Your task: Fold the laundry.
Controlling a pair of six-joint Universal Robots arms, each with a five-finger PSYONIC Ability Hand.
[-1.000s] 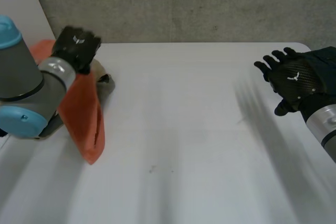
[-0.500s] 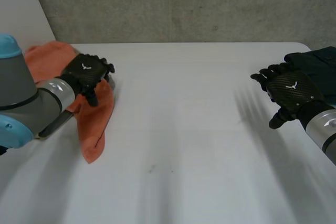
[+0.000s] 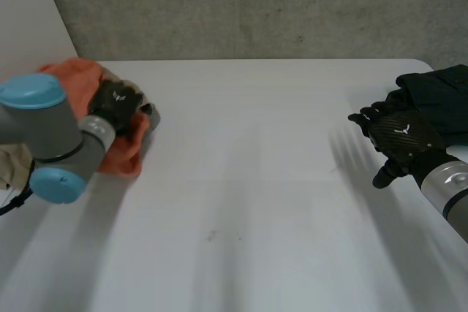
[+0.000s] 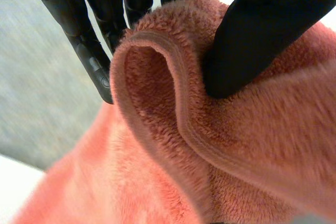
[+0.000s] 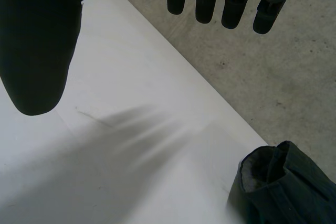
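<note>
An orange towel [image 3: 124,150] lies bunched at the far left of the white table [image 3: 256,180]. My left hand [image 3: 117,104] sits on top of it. In the left wrist view the thumb [image 4: 262,30] and fingers [image 4: 100,51] pinch a folded, hemmed edge of the orange towel [image 4: 210,145]. My right hand [image 3: 398,140] hovers above the table at the right with fingers straight and spread, holding nothing. The right wrist view shows its thumb [image 5: 37,40] and fingertips [image 5: 210,3] apart over bare table.
A dark garment [image 3: 439,96] lies at the table's far right corner, just behind my right hand; it also appears beside that hand as a dark garment [image 5: 278,187]. A beige cloth [image 3: 11,166] shows at the left edge. A grey floor shows beyond the table.
My left hand let the hanging orange towel drop onto the table, opened briefly, then closed on its edge lower and nearer me. The right hand drifted slightly down.
</note>
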